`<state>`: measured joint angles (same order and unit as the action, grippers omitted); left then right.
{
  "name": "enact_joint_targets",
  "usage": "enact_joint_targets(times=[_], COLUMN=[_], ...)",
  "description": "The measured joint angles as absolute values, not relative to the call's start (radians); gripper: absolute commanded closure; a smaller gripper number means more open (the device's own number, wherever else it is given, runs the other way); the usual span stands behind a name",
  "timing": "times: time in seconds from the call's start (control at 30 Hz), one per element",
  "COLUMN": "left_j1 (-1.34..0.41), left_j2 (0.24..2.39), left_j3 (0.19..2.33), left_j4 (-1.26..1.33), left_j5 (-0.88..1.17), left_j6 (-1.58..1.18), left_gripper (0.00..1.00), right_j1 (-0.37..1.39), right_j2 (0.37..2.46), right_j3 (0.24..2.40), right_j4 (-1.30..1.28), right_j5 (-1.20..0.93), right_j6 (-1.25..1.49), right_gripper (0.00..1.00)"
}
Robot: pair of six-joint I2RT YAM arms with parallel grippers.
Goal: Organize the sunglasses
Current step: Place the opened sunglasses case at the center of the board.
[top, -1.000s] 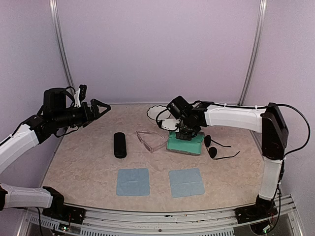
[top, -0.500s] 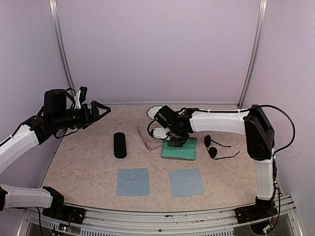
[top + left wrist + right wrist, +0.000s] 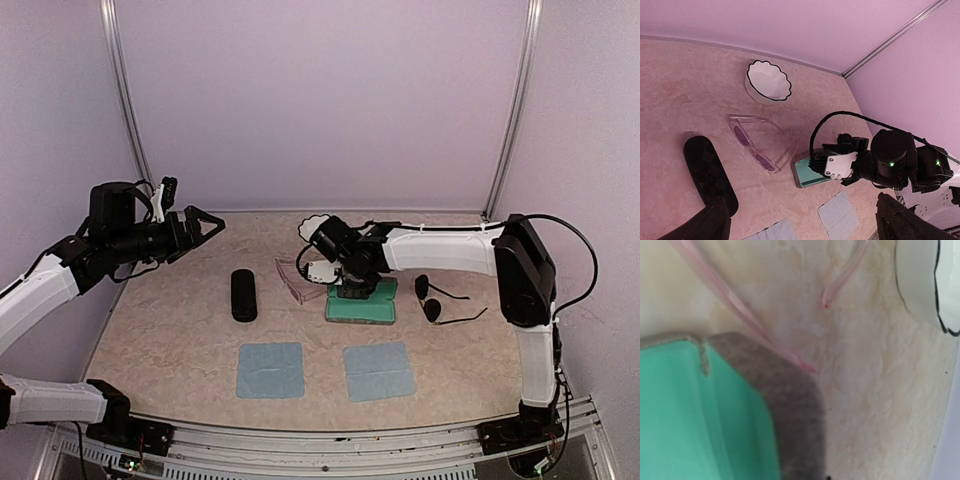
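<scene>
White right arm (image 3: pixel 440 245) stretches leftward, end effector (image 3: pixel 350 288) over teal case (image 3: pixel 375 308).

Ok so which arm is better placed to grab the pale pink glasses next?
Right. The right gripper hangs over the teal-lined case, just beside the pink glasses; the left gripper is raised at the far left, well away from them.

The top camera sat above and behind the arm bases, looking down and forward over the whole table (image 3: pixel 180 340). The left wrist camera hung high and well back, facing obliquely down past the left claw (image 3: pixel 205 224) and across the table toward the right claw (image 3: pixel 352 284). The right wrist camera sat very near the table. All three views shared the pale-framed sunglasses (image 3: pixel 292 284), teal-lined case (image 3: pixel 362 308) and white dish (image 3: pixel 318 224), all close around the right claw.
</scene>
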<state>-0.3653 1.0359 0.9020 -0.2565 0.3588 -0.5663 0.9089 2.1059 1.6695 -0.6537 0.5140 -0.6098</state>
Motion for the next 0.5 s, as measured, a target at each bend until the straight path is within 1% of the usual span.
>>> enact_joint_targets(times=[0.27, 0.5], left_j1=[-0.365, -0.365], left_j2=[1.036, 1.041], left_j3=[0.902, 0.902], left_j4=[-0.256, -0.255], left_j5=[0.359, 0.359], left_j6=[-0.566, -0.566], left_gripper=[0.01, 0.01], right_j1=[0.917, 0.922], right_j2=[2.104, 2.062], right_j3=[1.656, 1.637], right_j4=[-0.637, -0.617], right_j5=[0.518, 0.507], right_j6=[-0.613, -0.599], right_gripper=[0.69, 0.52])
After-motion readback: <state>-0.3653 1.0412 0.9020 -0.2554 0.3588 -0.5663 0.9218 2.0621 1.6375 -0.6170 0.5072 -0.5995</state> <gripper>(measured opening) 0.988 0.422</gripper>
